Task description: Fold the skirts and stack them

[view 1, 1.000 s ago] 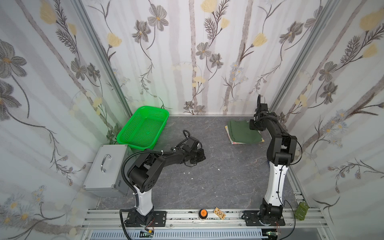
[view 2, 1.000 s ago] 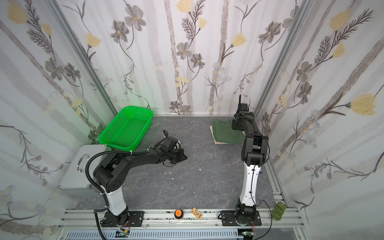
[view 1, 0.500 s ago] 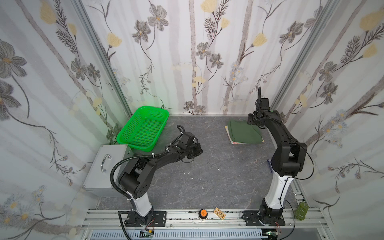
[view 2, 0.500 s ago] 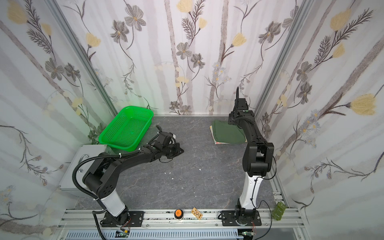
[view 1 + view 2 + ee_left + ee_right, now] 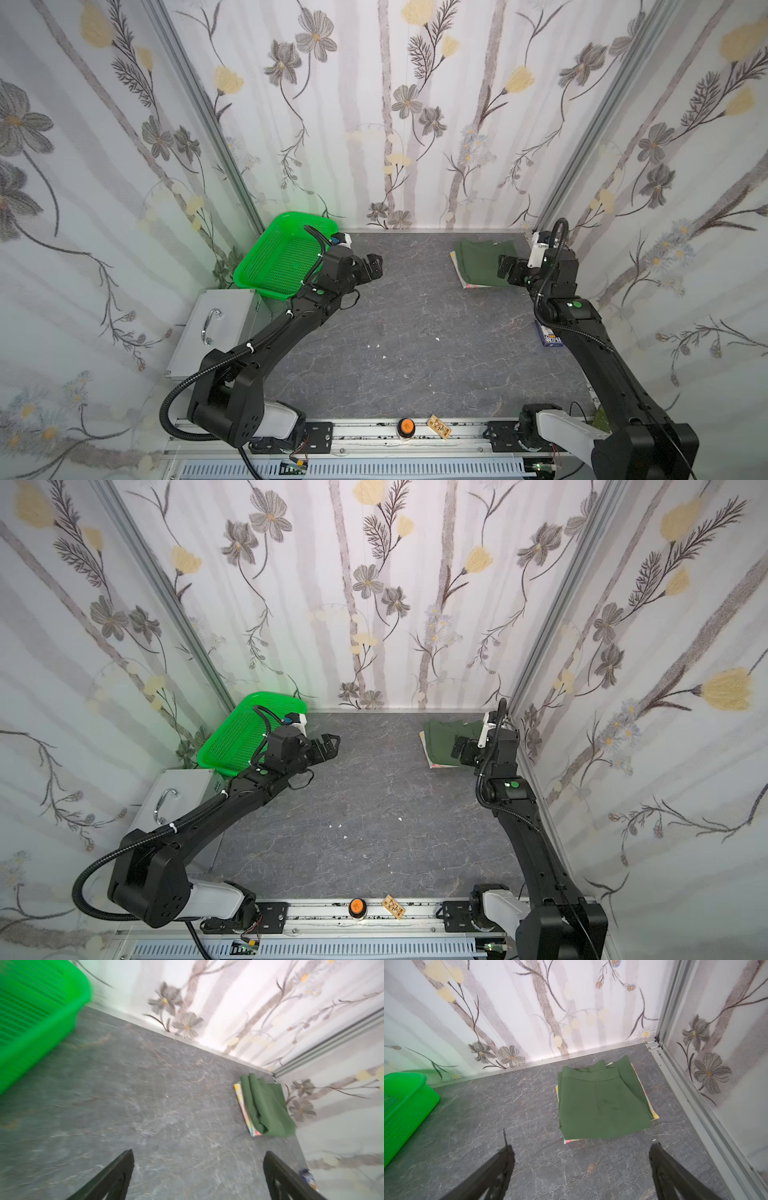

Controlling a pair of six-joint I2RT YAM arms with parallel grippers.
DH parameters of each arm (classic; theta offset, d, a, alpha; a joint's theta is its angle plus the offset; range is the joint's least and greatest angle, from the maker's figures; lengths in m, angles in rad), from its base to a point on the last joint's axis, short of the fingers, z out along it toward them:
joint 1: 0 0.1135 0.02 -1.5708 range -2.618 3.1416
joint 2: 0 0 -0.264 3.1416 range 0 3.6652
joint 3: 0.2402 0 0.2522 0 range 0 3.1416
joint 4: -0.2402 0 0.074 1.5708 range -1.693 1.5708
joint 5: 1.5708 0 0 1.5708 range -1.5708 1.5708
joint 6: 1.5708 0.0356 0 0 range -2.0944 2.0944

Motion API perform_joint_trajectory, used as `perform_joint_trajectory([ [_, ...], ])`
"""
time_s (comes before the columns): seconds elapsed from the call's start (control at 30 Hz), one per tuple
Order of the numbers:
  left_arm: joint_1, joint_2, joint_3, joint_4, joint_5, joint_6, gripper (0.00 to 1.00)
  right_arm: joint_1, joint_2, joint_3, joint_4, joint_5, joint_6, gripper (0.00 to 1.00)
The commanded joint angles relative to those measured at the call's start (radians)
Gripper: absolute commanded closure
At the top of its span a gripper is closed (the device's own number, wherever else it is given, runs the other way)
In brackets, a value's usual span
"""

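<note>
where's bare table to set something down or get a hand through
The wide middle of the table, between the green basket and the stacked skirts, down to the front rail, is bare. Crowded: the far right corner by the skirts and right pincer.

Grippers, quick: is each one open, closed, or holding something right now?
Left gripper: open, holding nothing.
Right gripper: open, holding nothing, not touching the skirts.
</note>
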Motion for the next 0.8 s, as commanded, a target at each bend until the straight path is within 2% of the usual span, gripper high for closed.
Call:
perform_joint_trajectory([
  [0.0, 0.034, -0.04, -0.035, 0.001, -0.199, 0.125, 0.0, -0.004, -0.058, -0.098, 0.176, 0.109, -0.007, 0.0],
  [0.2, 0.129, -0.077, -0.11, 0.007, -0.282, 0.204, 0.0, -0.009, -0.065, -0.221, 0.287, 0.281, -0.015, 0.0],
  [0.37, 0.175, -0.075, -0.171, 0.058, -0.331, 0.314, 0.0, -0.009, -0.088, -0.356, 0.512, 0.326, -0.033, 0.0],
  [0.43, 0.196, -0.086, -0.226, 0.13, -0.325, 0.333, 0.0, -0.009, -0.093, -0.408, 0.601, 0.34, -0.044, 0.0],
  [0.6, 0.223, -0.14, -0.425, 0.449, -0.371, 0.379, 0.0, -0.008, -0.038, -0.492, 0.775, 0.401, -0.119, 0.0],
  [0.77, 0.238, -0.079, -0.53, 0.676, -0.411, 0.425, 0.0, -0.008, 0.024, -0.554, 0.931, 0.427, -0.213, 0.0],
])
